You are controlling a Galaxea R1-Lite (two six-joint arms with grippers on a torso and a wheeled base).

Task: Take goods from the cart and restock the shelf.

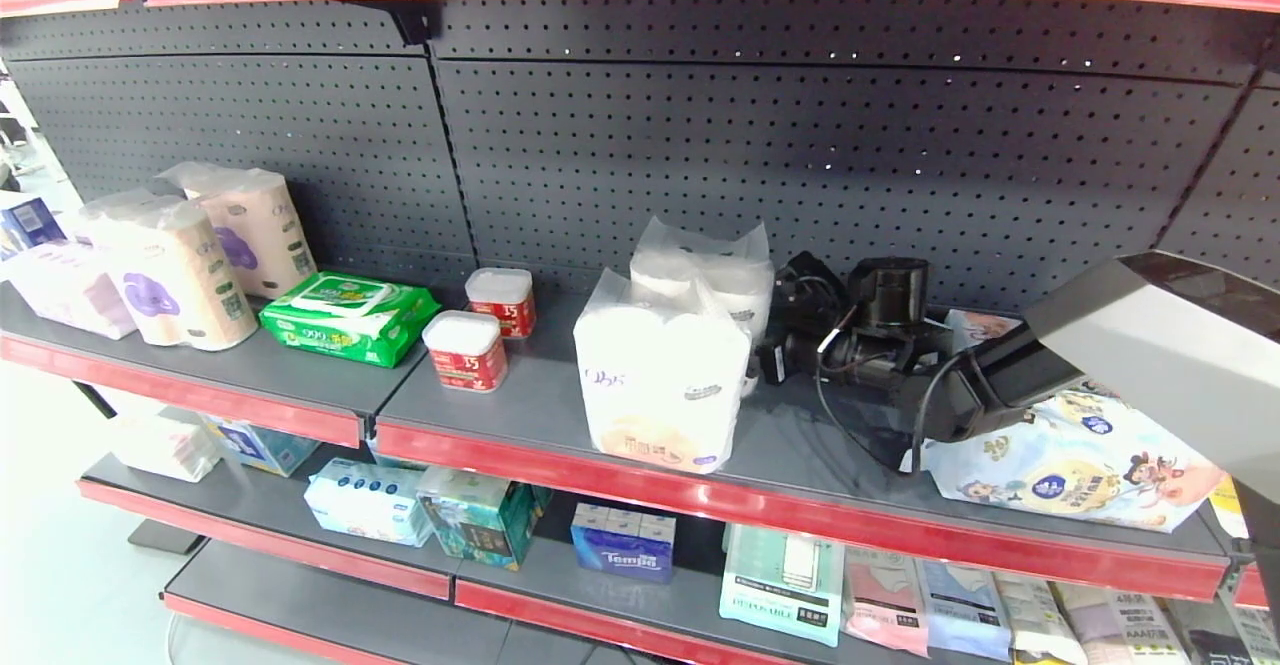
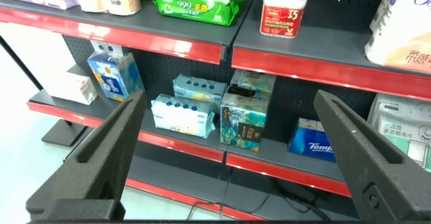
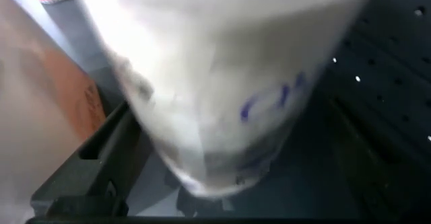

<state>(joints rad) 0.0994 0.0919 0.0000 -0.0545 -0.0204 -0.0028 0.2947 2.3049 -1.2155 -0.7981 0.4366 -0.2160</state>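
Note:
Two white toilet-paper packs stand on the middle shelf (image 1: pixel 560 415): a front pack (image 1: pixel 660 385) and a rear pack (image 1: pixel 705 270) close behind it. My right gripper (image 1: pixel 778 350) rests low over the shelf, right beside the rear pack. In the right wrist view a white pack with blue writing (image 3: pixel 222 83) sits between the widely spread fingers (image 3: pixel 101 163), and the right gripper (image 3: pixel 229 123) is open around it. My left gripper (image 2: pixel 229 157) hangs open and holds nothing, in front of the lower shelves.
Two red-labelled jars (image 1: pixel 466 348), a green wipes pack (image 1: pixel 345 317) and purple-print paper rolls (image 1: pixel 165 270) stand to the left. A printed diaper bag (image 1: pixel 1070 455) lies to the right. Tissue boxes (image 2: pixel 246 116) and other packs stand on the shelf below. Pegboard backs the shelf.

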